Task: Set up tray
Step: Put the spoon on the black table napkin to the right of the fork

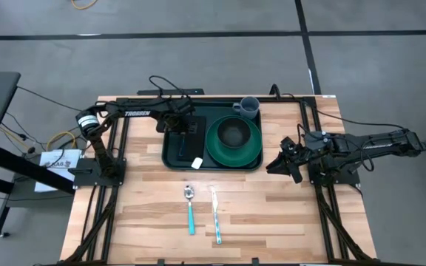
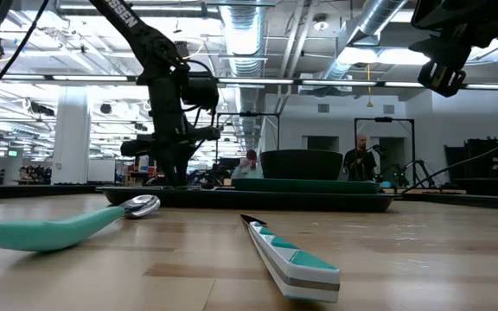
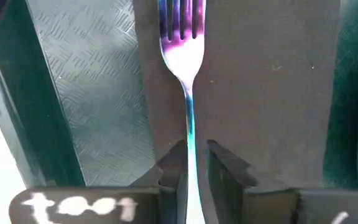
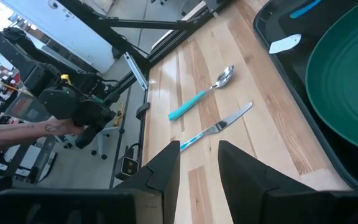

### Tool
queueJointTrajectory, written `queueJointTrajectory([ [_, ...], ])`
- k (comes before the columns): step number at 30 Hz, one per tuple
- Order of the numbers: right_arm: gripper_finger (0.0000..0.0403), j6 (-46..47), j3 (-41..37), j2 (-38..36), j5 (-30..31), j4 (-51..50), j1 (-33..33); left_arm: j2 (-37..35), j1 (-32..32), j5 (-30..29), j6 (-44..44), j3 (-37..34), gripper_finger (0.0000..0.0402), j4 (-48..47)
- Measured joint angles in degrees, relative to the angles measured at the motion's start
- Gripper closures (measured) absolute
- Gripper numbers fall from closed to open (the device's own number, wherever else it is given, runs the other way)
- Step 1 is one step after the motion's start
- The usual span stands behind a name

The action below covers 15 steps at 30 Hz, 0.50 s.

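Observation:
The dark green tray lies at the table's far middle. On it stand a round green plate with a dark bowl and a grey cup. A flat black rectangle also lies on it, with a shiny fork flat on top. My left gripper is low over the tray's left part, its fingers slightly open on either side of the fork's handle. My right gripper is only slightly open and raised above the table just right of the tray. My left gripper comes down on the fork's handle with its fingers lying along it, one on each side. A narrow gap shows beside one finger. Whether the other finger touches the handle, I cannot tell. The fork lies flat on the black rectangle.
A teal-handled spoon and a teal-handled knife lie on the bare wood nearer than the tray. A small white tag sits at the tray's near rim. People stand beyond the table, and a person's forearm shows beside it.

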Motion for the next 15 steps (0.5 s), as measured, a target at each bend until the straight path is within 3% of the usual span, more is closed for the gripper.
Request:
queueJointTrajectory([
  [10, 0.0301, -0.02, 0.02, -0.02, -0.02, 0.00, 0.00, -0.70, 0.00, 0.21, 2.11, 0.47, 0.0352, -1.20],
  [15, 0.0301, -0.04, 0.00, -0.02, -0.02, -0.02, 0.00, -4.18, -0.44, 0.58, 6.43, 6.42, 0.0353, -9.05],
])
